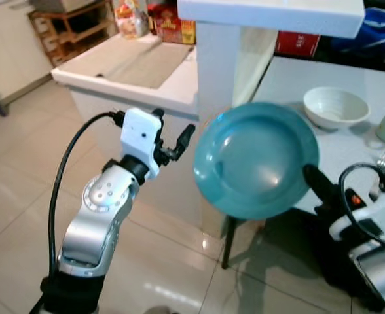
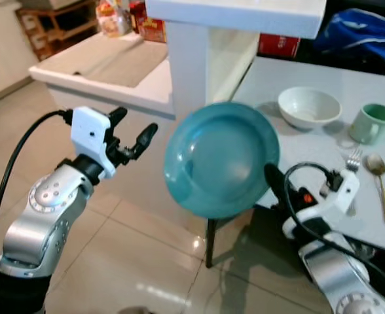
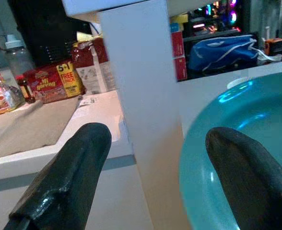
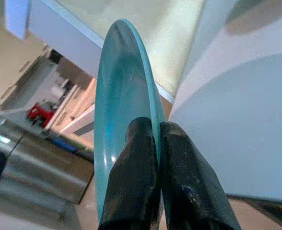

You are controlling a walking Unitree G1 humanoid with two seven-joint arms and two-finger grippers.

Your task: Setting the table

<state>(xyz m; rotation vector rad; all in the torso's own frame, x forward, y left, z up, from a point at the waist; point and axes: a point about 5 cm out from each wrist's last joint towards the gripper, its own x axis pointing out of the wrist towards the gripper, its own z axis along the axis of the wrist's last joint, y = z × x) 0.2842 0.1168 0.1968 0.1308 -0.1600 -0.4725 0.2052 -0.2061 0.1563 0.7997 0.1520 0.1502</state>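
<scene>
Right pincer (image 4: 153, 158) pinching rim of teal plate (image 2: 222, 157), plate held upright in air off corner of white surface (image 2: 310, 85). Left pincer (image 2: 132, 134) spread, just beside plate's edge, not touching. Farther on surface: fork (image 2: 353, 160), spoon (image 2: 378, 171), green mug (image 2: 370, 123), white bowl (image 2: 308, 107), nothing visible inside either.

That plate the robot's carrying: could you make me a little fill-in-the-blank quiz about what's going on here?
1. The right gripper is shut on a ____ plate.
2. The left gripper hovers beside the plate, fingers ____.
3. The mug on the table is ____.
4. Beside the fork lies a ____.

Answers: teal, open, green, spoon
</scene>
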